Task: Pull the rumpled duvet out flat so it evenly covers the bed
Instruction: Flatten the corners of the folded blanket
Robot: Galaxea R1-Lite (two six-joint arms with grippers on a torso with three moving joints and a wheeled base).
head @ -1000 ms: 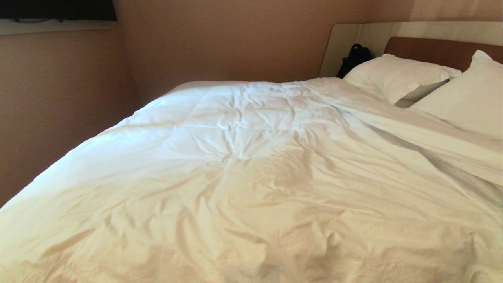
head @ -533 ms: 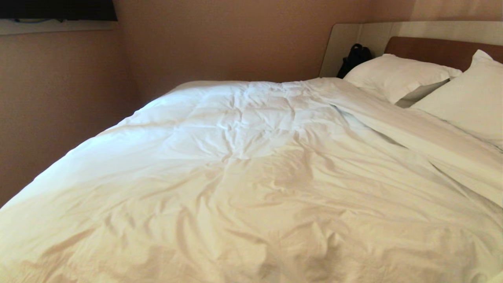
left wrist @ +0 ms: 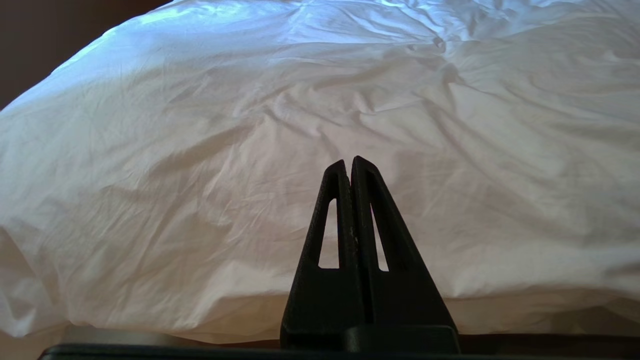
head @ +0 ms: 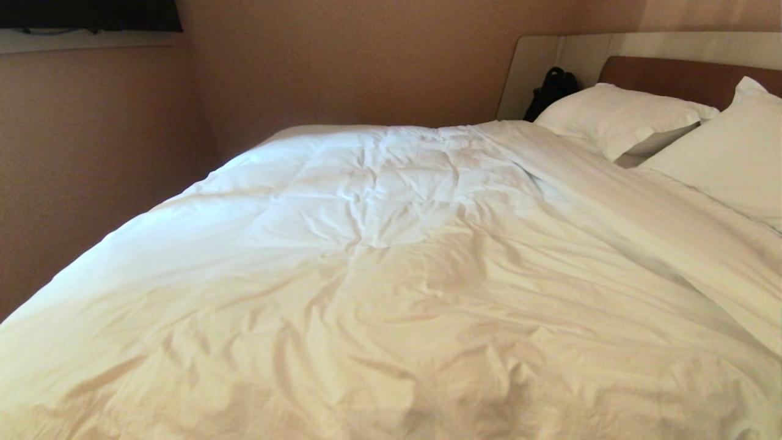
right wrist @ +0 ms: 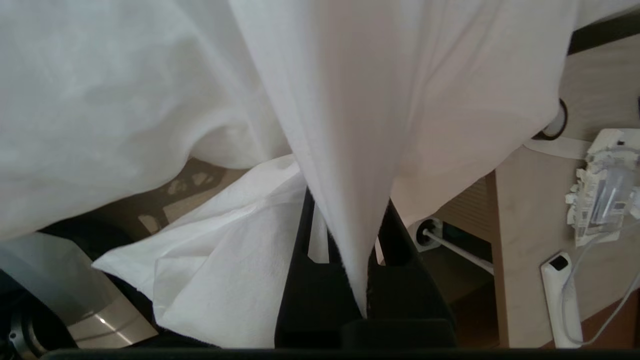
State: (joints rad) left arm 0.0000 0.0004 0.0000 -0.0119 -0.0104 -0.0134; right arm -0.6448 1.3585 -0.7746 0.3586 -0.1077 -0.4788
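The white quilted duvet [head: 379,263] lies wrinkled over nearly all of the bed, whose brown headboard [head: 672,79] shows at the back right. A long low fold runs along the duvet's right side below the two pillows [head: 617,116]. Neither gripper shows in the head view. In the right wrist view my right gripper [right wrist: 347,210] is shut on a pinched edge of the duvet [right wrist: 400,75], which stretches taut away from the jaws. My left gripper [left wrist: 350,161] is shut and empty, parked just off the duvet's [left wrist: 250,150] near edge.
A black bag [head: 550,91] stands in the corner beside the headboard. Walls close in the bed's far and left sides. Beside the right gripper are a wooden bedside unit [right wrist: 525,210], a white handset [right wrist: 560,295] with cables, and a loose white cloth [right wrist: 215,270].
The duvet's right-hand fold has been drawn toward the front and left, away from the pillows, and lies broader. The rest of the duvet and the left gripper have stayed put.
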